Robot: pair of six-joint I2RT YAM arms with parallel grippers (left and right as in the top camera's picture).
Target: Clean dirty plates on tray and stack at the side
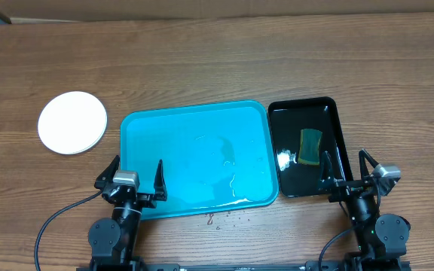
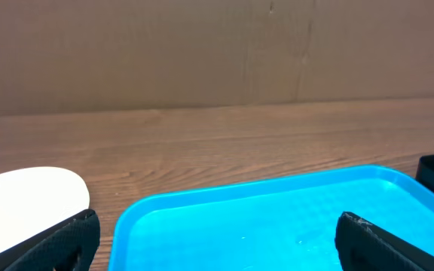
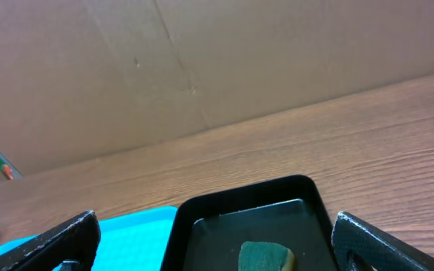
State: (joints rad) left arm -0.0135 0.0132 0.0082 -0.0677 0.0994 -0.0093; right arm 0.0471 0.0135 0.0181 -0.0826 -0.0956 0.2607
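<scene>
plates (image 1: 71, 123) left of turquoise tray (image 1: 194, 107), sponge (image 1: 310, 145) in black tray (image 1: 300, 113)

I have bare wood across the far half of the table (image 1: 217, 60), wide room for either arm. The plates (image 1: 71, 122) sit far left, close beside the tray (image 1: 172, 143), with a bare lane of wood between. The tray's raised near rim lies under my left gripper (image 1: 137, 164), fingers spread wide. The black tray (image 1: 300, 117) lies just beside the tray's right rim, with hardly any gap there. Its sponge (image 1: 310, 144) sits ahead of my wide-spread right gripper (image 1: 344, 156). A cardboard wall (image 2: 217, 45) bounds the far edge.
</scene>
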